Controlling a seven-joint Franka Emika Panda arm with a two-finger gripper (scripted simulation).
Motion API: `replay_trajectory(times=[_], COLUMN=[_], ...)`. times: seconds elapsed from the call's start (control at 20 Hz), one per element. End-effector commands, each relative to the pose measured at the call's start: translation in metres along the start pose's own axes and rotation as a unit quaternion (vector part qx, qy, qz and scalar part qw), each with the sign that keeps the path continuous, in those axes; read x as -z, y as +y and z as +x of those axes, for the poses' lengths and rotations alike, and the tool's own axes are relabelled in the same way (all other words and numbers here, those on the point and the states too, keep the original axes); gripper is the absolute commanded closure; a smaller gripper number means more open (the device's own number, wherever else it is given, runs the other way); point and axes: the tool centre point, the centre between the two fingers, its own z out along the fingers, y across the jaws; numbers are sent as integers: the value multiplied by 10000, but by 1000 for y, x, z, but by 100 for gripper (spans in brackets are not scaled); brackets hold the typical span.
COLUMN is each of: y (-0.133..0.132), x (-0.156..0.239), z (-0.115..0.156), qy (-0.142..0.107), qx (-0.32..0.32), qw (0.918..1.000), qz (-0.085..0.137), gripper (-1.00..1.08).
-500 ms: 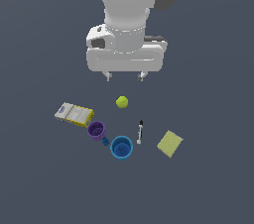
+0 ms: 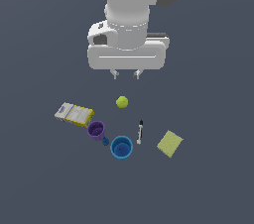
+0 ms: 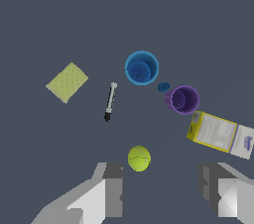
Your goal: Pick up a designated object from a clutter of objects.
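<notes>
The bright blue cup stands upright and open on the dark floor, near the front of the clutter; in the wrist view it shows from above. My gripper hangs high above the yellow-green ball, well away from the cup, open and empty. In the wrist view my gripper has its two fingers spread wide with the ball between and beyond them.
A purple cup and a tiny blue piece sit just to the exterior view's left of the blue cup. A black-and-white marker and yellow sponge lie to its right. A yellow-white box lies at far left.
None visible beyond a slight shift of the arm and the gripper's fingers moving closer together; the objects stay in place.
</notes>
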Motion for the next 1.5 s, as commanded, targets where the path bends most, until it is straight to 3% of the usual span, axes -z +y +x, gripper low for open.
replay_trajectory(times=[0.0, 0.65, 1.45], y=[0, 3, 0], x=[0, -32, -137], z=[0, 26, 89], qy=[-1, 232, 999], qx=[5, -79, -164], qw=[10000, 9996, 9939], qz=[-2, -131, -426], gripper=[-20, -20, -20])
